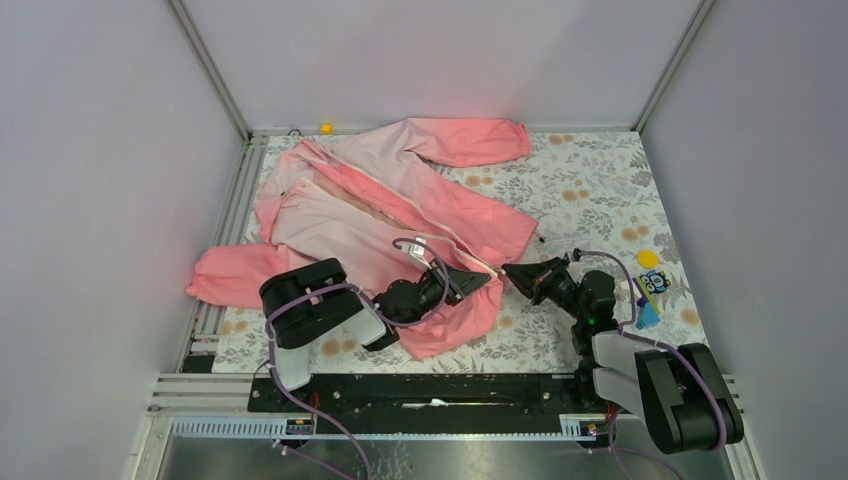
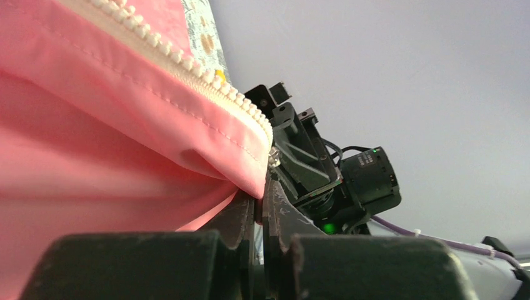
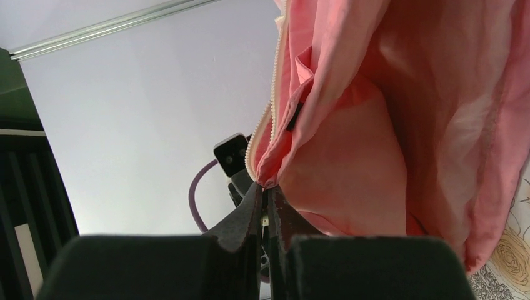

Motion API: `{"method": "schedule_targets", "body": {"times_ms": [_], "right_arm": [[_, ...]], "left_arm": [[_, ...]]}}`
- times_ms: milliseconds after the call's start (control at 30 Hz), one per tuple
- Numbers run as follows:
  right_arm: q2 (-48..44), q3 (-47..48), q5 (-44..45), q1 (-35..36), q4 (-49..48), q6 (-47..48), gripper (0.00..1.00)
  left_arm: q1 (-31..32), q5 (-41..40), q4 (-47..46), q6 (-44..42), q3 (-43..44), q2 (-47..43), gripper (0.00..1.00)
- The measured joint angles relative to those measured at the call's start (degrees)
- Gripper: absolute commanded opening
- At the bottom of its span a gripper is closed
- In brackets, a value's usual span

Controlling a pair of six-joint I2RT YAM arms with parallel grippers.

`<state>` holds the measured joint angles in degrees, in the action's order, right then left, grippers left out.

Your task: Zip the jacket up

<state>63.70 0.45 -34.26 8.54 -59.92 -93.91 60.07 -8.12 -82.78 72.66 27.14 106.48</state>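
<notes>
The pink jacket (image 1: 380, 205) lies spread on the floral table cover, collar at the far left, hem toward me. Its whitish zipper (image 1: 440, 225) runs diagonally to the hem corner. My left gripper (image 1: 487, 277) is shut on the hem edge at the zipper's lower end; the left wrist view shows the fabric corner (image 2: 253, 178) pinched between the fingers and zipper teeth (image 2: 206, 78) above. My right gripper (image 1: 507, 270) faces it from the right, shut on the other hem corner (image 3: 269, 175), with zipper teeth (image 3: 275, 87) rising above. The dark pull is not clearly visible.
The floral table cover (image 1: 590, 190) spreads to the right of the jacket. A yellow disc (image 1: 648, 258) and a small blue toy (image 1: 652, 290) lie at the right edge. A small yellow object (image 1: 326, 127) sits at the back wall. Grey walls enclose the cell.
</notes>
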Motion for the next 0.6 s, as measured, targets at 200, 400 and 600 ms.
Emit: {"method": "schedule_targets", "body": {"times_ms": [200,400,600], "right_arm": [[0.13,0.09,-0.96,0.00,-1.75,0.09,0.00],[0.15,0.13,-0.98,0.00,-2.67,0.22,0.00],[0.26,0.35,-1.90,0.00,-3.37,1.60,0.00]], "left_arm": [[-1.81,4.00,-0.13,3.58,0.96,0.59,0.00],[-1.84,5.33,-0.11,5.01,-0.50,0.07,0.00],[-2.40,7.48,-0.09,5.81,-0.74,-0.42,0.00]]}}
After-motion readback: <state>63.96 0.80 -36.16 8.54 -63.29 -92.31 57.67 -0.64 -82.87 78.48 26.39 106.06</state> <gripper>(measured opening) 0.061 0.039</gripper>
